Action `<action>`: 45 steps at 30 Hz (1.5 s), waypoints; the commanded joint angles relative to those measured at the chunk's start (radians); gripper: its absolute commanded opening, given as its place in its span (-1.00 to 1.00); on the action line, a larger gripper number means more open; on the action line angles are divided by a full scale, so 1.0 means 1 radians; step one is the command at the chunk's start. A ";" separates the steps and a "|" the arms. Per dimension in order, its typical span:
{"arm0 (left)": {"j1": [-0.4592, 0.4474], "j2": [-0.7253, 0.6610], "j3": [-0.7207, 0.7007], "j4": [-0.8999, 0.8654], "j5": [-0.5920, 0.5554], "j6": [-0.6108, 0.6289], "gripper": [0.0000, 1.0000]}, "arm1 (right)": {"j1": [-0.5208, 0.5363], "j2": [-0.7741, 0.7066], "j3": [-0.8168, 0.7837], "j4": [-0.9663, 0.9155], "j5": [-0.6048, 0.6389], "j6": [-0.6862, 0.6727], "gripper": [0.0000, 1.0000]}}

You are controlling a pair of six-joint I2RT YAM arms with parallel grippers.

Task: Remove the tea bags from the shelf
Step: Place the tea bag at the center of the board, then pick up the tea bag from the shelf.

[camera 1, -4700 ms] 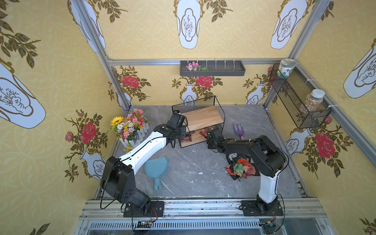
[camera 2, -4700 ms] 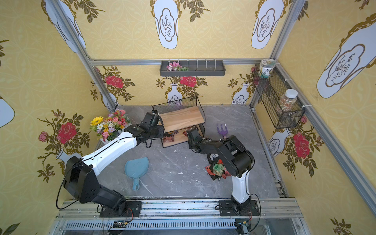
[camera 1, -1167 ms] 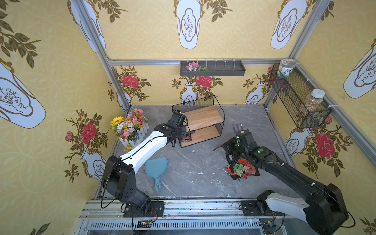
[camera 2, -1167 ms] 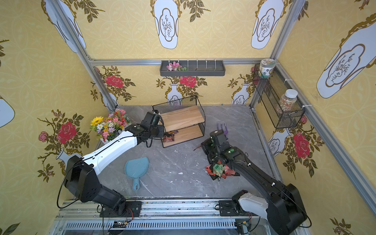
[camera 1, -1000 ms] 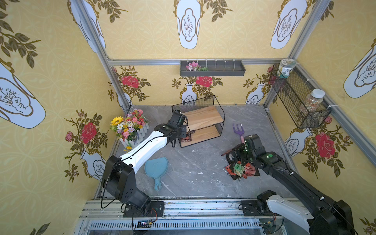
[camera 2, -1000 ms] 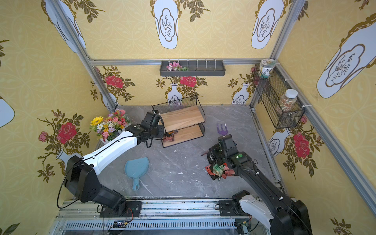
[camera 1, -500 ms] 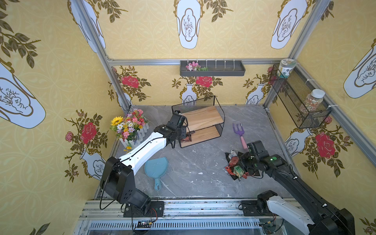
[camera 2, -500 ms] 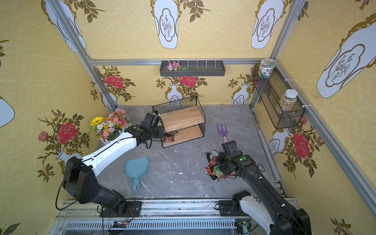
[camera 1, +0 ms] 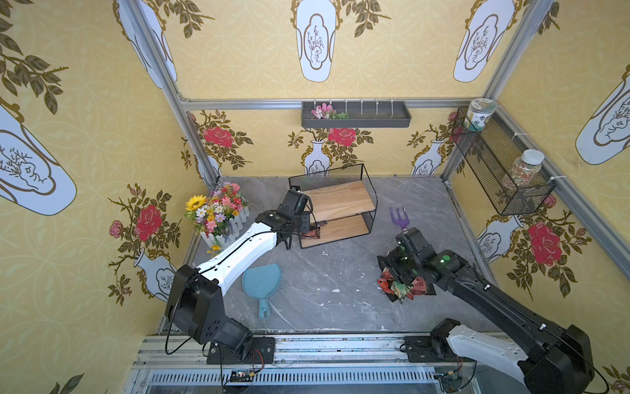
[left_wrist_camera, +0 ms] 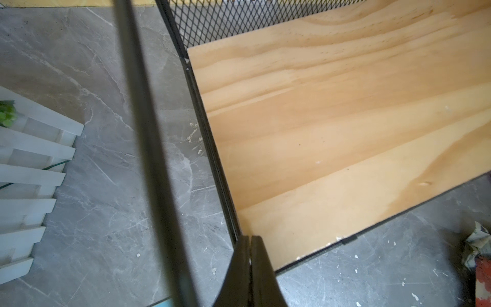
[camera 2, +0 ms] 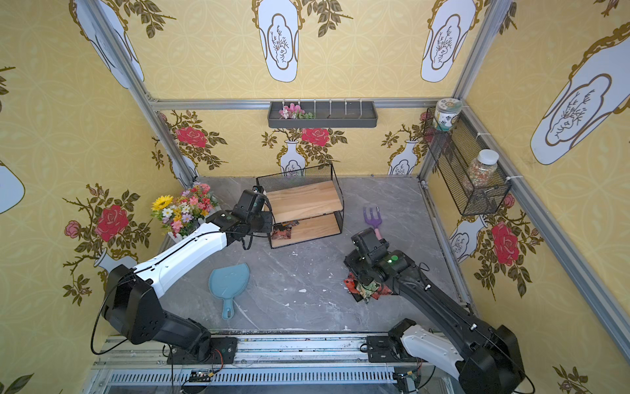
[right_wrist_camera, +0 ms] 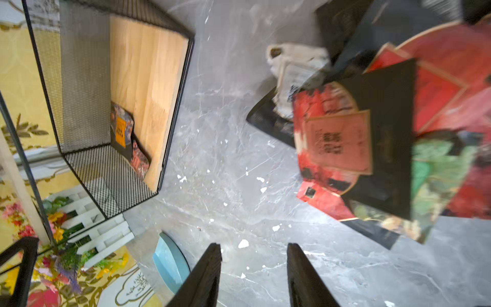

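On the shelf's lower board, at the end nearest the left gripper, lie two tea bags; the orange label's print is illegible. Left fingers pressed together at the shelf's front corner. Well clear of the shelf, right gripper fingers spread, empty, beside heaped sachets; red label too blurred to read.

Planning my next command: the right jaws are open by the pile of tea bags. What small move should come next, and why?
Probably swing the right gripper toward the lower board of the shelf. Its jaws stand open and empty beside the pile, while tea bags lie on that board.
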 commanded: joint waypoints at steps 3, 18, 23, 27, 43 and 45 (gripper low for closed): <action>0.003 0.003 -0.008 -0.065 -0.002 -0.008 -1.00 | 0.135 0.155 -0.024 0.421 0.023 0.076 -0.50; 0.003 0.012 0.011 -0.077 0.008 -0.019 -1.00 | 0.176 0.838 0.181 1.260 0.048 0.185 -1.00; 0.003 0.013 0.008 -0.078 0.009 -0.021 -1.00 | 0.173 0.936 0.257 1.284 0.063 0.216 -1.00; 0.003 0.009 0.004 -0.075 0.009 -0.019 -1.00 | 0.173 0.980 0.286 1.262 0.078 0.234 -1.00; 0.003 0.010 0.009 -0.073 0.014 -0.021 -1.00 | 0.171 1.023 0.375 0.964 0.082 0.247 -1.00; 0.003 0.012 0.011 -0.072 0.013 -0.020 -1.00 | 0.172 1.020 0.369 0.920 0.072 0.257 -1.00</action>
